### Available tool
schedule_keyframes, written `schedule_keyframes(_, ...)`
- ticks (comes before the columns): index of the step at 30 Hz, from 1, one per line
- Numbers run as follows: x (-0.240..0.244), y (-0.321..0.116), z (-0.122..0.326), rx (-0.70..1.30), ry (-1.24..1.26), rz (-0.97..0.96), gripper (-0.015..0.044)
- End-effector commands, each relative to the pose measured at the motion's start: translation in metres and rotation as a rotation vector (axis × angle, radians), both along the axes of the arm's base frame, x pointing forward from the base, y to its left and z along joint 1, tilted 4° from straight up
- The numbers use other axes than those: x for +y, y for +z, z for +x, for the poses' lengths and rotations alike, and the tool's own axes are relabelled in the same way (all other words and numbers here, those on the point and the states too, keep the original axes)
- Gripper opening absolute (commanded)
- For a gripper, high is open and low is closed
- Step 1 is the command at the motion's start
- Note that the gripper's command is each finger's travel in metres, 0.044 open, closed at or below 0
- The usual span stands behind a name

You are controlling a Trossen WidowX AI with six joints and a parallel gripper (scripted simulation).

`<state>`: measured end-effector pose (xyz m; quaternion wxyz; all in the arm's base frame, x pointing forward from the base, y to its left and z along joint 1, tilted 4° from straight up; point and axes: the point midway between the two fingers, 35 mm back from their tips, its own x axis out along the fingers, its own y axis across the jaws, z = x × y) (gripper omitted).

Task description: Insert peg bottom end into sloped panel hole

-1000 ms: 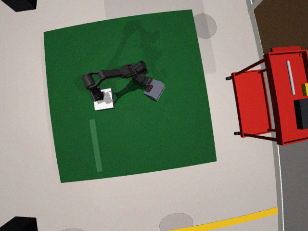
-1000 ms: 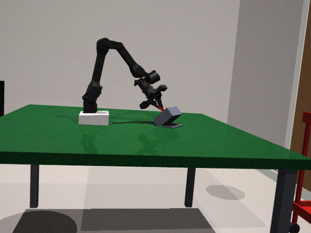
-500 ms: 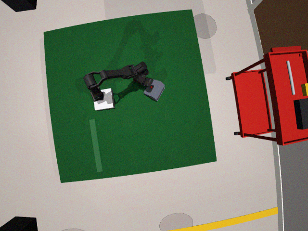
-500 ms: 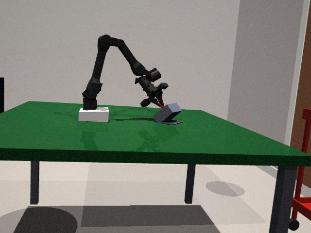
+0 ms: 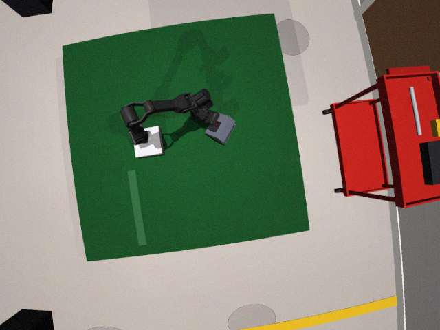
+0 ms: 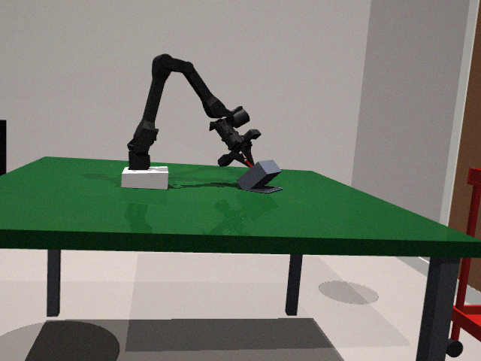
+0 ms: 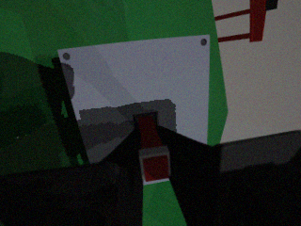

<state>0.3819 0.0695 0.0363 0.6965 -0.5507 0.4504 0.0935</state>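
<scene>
In the top view, the black arm (image 5: 163, 105) (image 6: 155, 93) rose from a white block (image 5: 153, 150) (image 6: 143, 179) on the left part of the green counter (image 5: 213, 199) (image 6: 194, 217) (image 7: 28, 24) and reached right; its pincer (image 5: 215, 122) (image 6: 248, 159) (image 7: 148, 133) was at the left side of the blue-grey sloped panel (image 5: 222, 131) (image 6: 258, 174) (image 7: 127, 80), with a bit of the red peg (image 5: 216, 124) (image 6: 249, 163) (image 7: 155, 168) showing there; a pale strip (image 5: 137, 209) lay nearer than the white block; a red cart (image 5: 390, 141) (image 6: 470, 217) (image 7: 257, 24) stood off to the right, beyond the counter's edge.

In the exterior view, the arm arched over and slanted down to the right; the pincer was clenched on the peg, which was tilted and ran down to the upper left of the panel's block; a thin plate (image 6: 271, 190) lay flat on the counter beneath that block.

In the wrist view, the peg showed a square, flat-sided end between the dark fingers; its far end met the dark-rimmed hole (image 7: 135, 121) in the panel's face and looked to be within its mouth, though how deep could not be told; two dark round spots marked the panel's far corners, one left and one right.
</scene>
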Motion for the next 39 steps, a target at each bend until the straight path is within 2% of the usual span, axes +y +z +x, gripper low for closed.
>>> schedule_keyframes(1,0.0,0.0,0.0,0.0,0.0,0.0,0.0)
schedule_keyframes(2,0.0,0.0,0.0,0.0,0.0,0.0,0.0)
schedule_keyframes(19,0.002,0.004,-0.002,0.001,0.0,0.001,0.044)
schedule_keyframes(39,0.022,0.034,-0.024,0.008,0.003,0.005,0.044)
